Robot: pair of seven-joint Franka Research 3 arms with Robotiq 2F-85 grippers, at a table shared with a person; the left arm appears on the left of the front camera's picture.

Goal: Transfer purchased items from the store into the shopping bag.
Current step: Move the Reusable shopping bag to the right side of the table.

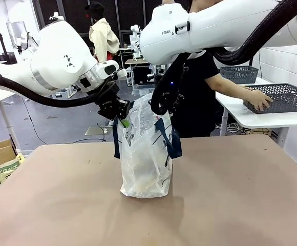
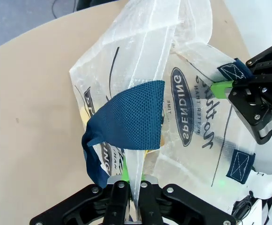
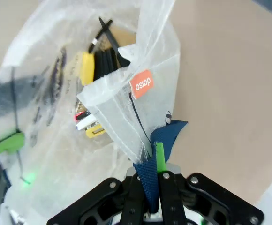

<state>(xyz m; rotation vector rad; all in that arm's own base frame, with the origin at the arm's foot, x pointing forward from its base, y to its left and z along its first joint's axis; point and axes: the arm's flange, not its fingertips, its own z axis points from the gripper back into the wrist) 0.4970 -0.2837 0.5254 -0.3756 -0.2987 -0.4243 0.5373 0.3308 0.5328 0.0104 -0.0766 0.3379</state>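
Left gripper and right gripper were pinched shut on opposite top edges of the shopping bag — purchased items lay inside.

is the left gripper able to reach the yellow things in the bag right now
Probably not: the left gripper is shut on the bag at its rim, the right gripper on the opposite edge; it must let go first.

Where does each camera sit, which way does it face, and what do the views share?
Front: fixed between the arms, facing across the table at the person; left arm and right arm show.
Left wrist: on that wrist, looking along the left gripper at the shopping bag rim it pinches.
Right wrist: likewise, along the right gripper, shut on a navy handle, into the bag.
All share the bag.
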